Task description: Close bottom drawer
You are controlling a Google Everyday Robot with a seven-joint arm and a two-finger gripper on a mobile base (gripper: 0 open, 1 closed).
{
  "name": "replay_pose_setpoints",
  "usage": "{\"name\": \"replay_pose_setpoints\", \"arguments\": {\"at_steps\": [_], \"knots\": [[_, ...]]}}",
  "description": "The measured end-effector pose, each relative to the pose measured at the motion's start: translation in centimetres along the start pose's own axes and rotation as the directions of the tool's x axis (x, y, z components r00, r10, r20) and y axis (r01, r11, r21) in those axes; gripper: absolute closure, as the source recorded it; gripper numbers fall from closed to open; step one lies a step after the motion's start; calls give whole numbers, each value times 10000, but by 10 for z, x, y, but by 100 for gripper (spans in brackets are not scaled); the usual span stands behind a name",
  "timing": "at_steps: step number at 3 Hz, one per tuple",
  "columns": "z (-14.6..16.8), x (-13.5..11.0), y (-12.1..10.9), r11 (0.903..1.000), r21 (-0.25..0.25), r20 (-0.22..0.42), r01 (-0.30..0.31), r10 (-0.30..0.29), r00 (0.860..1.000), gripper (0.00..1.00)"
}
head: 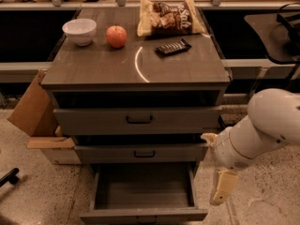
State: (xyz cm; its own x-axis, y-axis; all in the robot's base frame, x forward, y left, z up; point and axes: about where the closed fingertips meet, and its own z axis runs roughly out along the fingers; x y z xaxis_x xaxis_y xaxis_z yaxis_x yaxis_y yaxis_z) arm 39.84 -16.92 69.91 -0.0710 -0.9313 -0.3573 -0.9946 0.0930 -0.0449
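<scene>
— Down at the near edge, what comes first?

— The bottom drawer, lowest of three; it is pulled well out, its front panel facing the floor-side edge of the view and its dark inside bare.

— And the gripper?

— The gripper hangs at the drawer's right side, at the end of the white arm that reaches in from the right; its two cream fingers stand spread well apart; one points down beside the open drawer's right wall, the other juts left near the right end of the middle drawer; nothing sits between them, and I cannot tell whether the upper tip touches that front.

— Above that?

— The middle drawer stands slightly out, a small black handle at its centre; the top drawer is out a little too, with a dark gap under the cabinet top.

— What lies on it?

— A dark wrapped bar right of centre; farther back a red apple just beside a white bowl; at the far edge a snack bag lying flat.

— Anything to the left?

— A cardboard box leaning by the cabinet's left side.
</scene>
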Motion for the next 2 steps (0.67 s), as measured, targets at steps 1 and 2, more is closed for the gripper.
{"name": "replay_pose_setpoints", "arguments": {"at_steps": [1, 2], "knots": [[42, 22, 7, 9993, -367, 95, -15, 18, 10000, 0], [84, 39, 14, 9975, -697, 395, -102, 130, 9991, 0]]}}
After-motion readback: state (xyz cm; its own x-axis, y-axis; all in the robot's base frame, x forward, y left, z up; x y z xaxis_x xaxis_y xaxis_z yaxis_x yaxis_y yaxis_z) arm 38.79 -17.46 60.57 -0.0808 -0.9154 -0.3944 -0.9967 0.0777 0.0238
